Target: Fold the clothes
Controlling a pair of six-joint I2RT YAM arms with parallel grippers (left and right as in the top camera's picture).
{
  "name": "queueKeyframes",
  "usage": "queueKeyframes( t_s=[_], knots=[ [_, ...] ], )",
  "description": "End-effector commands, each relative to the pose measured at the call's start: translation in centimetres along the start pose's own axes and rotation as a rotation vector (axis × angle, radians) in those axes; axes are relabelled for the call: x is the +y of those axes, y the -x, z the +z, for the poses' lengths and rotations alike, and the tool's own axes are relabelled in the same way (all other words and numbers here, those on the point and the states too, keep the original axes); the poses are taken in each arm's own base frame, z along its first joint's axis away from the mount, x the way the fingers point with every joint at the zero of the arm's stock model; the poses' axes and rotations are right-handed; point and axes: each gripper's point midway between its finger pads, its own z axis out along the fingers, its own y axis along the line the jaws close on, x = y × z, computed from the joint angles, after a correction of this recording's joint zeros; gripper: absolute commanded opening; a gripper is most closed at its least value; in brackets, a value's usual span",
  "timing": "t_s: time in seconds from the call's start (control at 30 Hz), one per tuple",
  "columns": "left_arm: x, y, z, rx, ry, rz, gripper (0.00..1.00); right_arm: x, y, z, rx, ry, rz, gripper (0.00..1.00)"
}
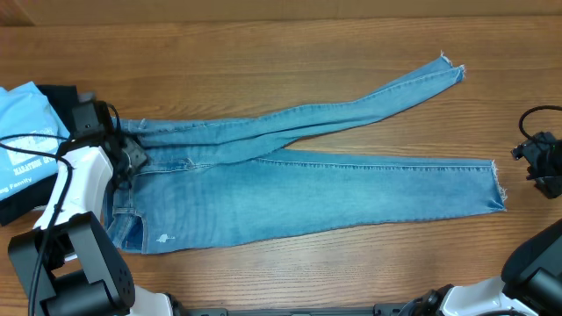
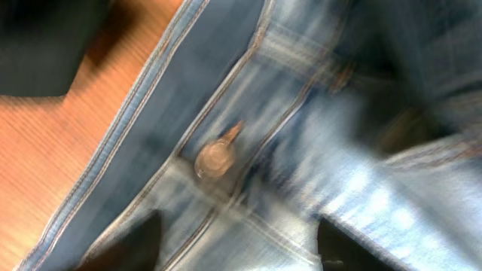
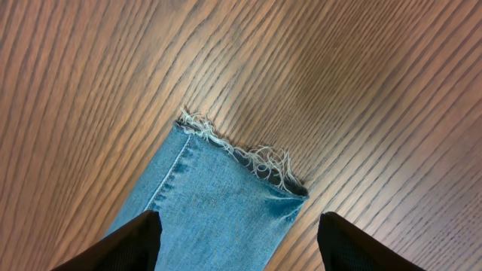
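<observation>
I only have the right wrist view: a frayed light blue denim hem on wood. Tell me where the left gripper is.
Observer: The left gripper is over the waistband end of the light-wash blue denim jeans.
Operator: Report what is under it.
Observer: The round metal waistband button, just ahead of its open fingers.
Operator: Describe the other leg.
Observer: It splays away across the wooden table, its hem frayed too.

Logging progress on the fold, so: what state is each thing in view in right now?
Jeans: unfolded, one leg bunched, legs splayed apart.
Waistband button: too blurred to tell if fastened.
Left gripper: open, over the waistband.
Right gripper: open, empty, by a frayed hem.
Light blue T-shirt: lying on a black garment.
</observation>
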Motion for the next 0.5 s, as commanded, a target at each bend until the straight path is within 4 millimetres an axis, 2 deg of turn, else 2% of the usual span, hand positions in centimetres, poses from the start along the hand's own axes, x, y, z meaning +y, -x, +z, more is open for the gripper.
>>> queueKeyframes(
  t_s=[0.0, 0.03, 0.07, 0.1, 0.13, 0.17, 0.2, 0.23, 0.3, 0.37, 0.4, 0.43, 0.47],
  knots=[
    [-2.5, 1.4, -0.6, -0.048, -0.109, 0.031, 0.14, 0.1, 0.0, -0.2, 0.002, 0.008, -0.006, 0.71],
    [-2.9, 1.8, -0.2, -0.061, -0.122, 0.038, 0.05, 0.1, -0.1, -0.2, 0.005, 0.007, -0.005, 0.71],
    [-4.1, 2.5, 0.6, -0.092, -0.152, 0.076, 0.04, 0.1, -0.1, -0.2, 0.008, 0.006, -0.005, 0.71],
    [-5.1, 3.1, 1.1, -0.119, -0.182, 0.104, 0.04, 0.1, -0.2, -0.2, 0.012, 0.006, -0.005, 0.71],
    [-7.5, 4.9, 2.5, -0.205, -0.241, 0.152, 0.04, 0.1, -0.4, -0.2, 0.019, 0.011, -0.005, 0.71],
    [-8.4, 5.8, 3.1, -0.246, -0.263, 0.155, 0.04, 0.5, -0.6, -0.2, 0.029, 0.034, -0.005, 0.71],
    [-10.0, 8.2, 3.7, -0.349, -0.313, 0.148, 0.10, 1.0, -0.8, -0.2, 0.041, 0.062, -0.006, 0.71],
    [-10.7, 9.4, 3.8, -0.390, -0.336, 0.129, 0.11, 1.4, -0.9, -0.3, 0.048, 0.085, -0.026, 0.70],
    [-11.9, 13.2, 2.9, -0.447, -0.362, 0.098, 0.13, 2.8, -1.2, -0.5, 0.063, 0.169, -0.093, 0.70],
    [-12.5, 15.8, 0.8, -0.451, -0.359, 0.101, 0.14, 4.8, -1.0, -0.9, 0.054, 0.283, -0.150, 0.70],
    [-12.9, 16.2, -0.2, -0.434, -0.362, 0.122, 0.14, 5.6, -0.8, -1.1, 0.041, 0.328, -0.177, 0.71],
    [-13.3, 15.5, -1.2, -0.369, -0.370, 0.175, 0.14, 7.0, -0.4, -1.5, 0.011, 0.394, -0.226, 0.71],
    [-13.3, 13.8, -2.3, -0.259, -0.363, 0.202, 0.14, 8.0, 0.0, -1.8, -0.014, 0.430, -0.259, 0.76]
  ],
)
